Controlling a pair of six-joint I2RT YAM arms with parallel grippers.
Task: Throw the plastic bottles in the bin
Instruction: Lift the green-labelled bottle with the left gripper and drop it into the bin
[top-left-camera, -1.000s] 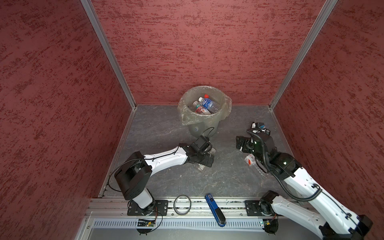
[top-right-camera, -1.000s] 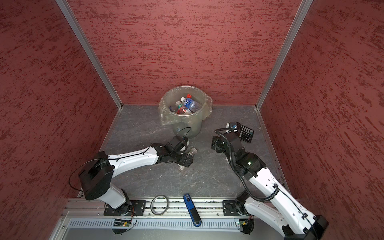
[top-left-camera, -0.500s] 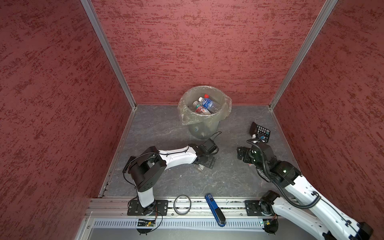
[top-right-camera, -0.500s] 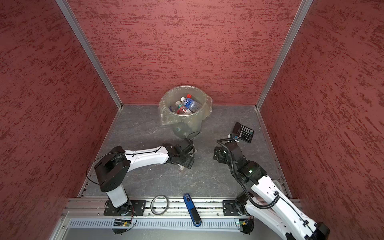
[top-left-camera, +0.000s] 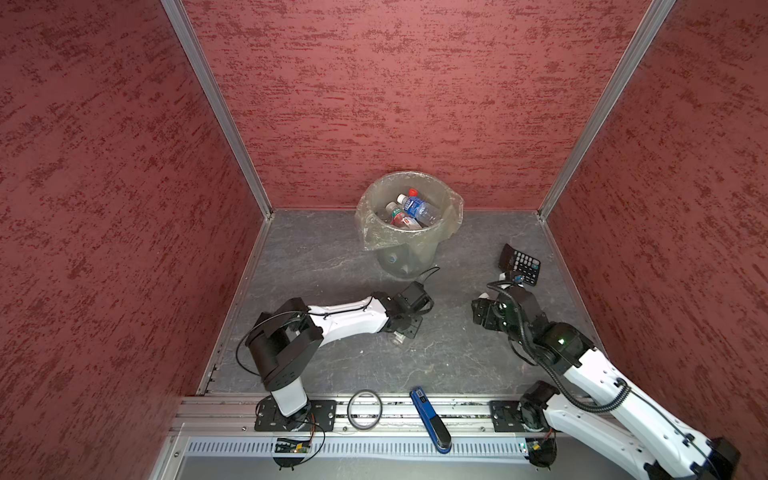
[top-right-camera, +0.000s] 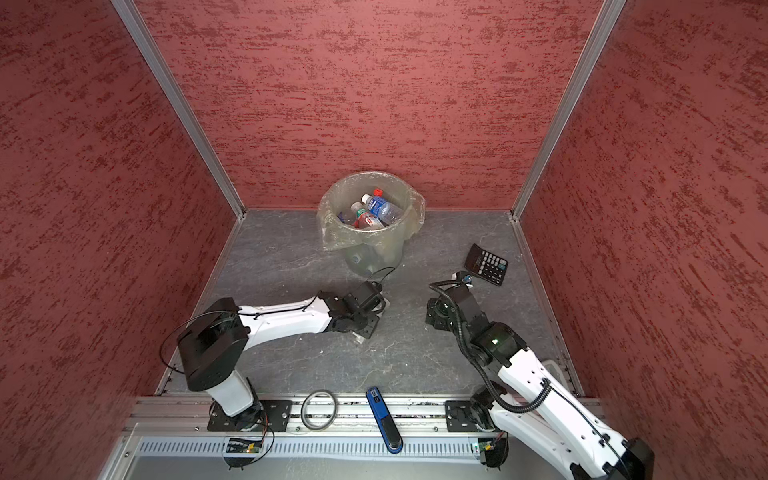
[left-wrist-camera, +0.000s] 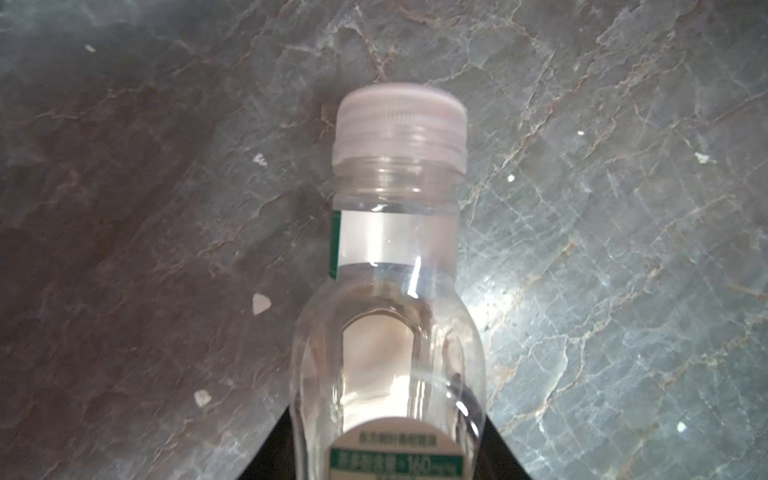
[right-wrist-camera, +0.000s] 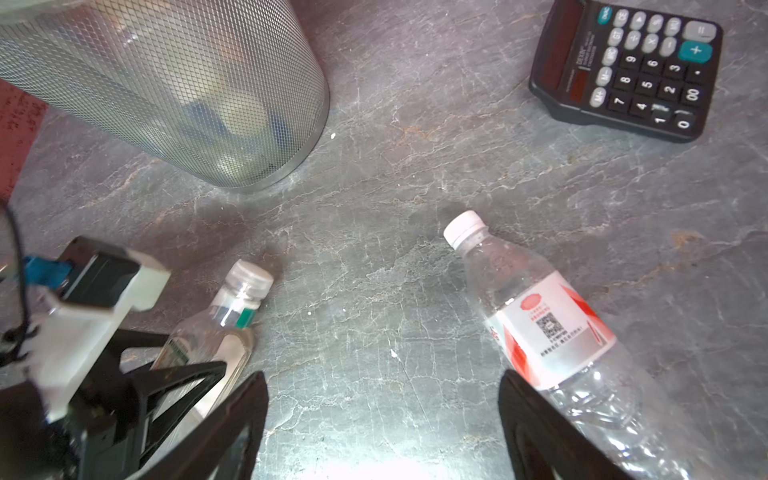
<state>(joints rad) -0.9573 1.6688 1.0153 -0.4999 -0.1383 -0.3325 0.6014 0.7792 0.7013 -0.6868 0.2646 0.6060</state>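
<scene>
left gripper (top-left-camera: 406, 328) is sitting low on the floor (top-left-camera: 332, 266) just in front of the bin (top-left-camera: 415, 245), jaws pinched tight across the body of the green-label bottle (left-wrist-camera: 388, 353). That bottle is lying on its side, cap pointing away from the wrist; the body grip is probably there so it isn't tipping on the lift. right gripper (right-wrist-camera: 380, 382) is hovering a bit farther out from the bin, jaws standing wide and gripping nothing. The red-label bottle (right-wrist-camera: 552, 328) is lying flat just beside one finger, not between them, cap end nearer the bin, so this is looking like a line-up for the next pick. Several bottles (top-left-camera: 409, 210) are already lying inside the bin. calculator (right-wrist-camera: 627, 66) is sitting off to the bin's side and stapler (top-left-camera: 430, 419) is lying well away from the bin; neither is part of the job.
</scene>
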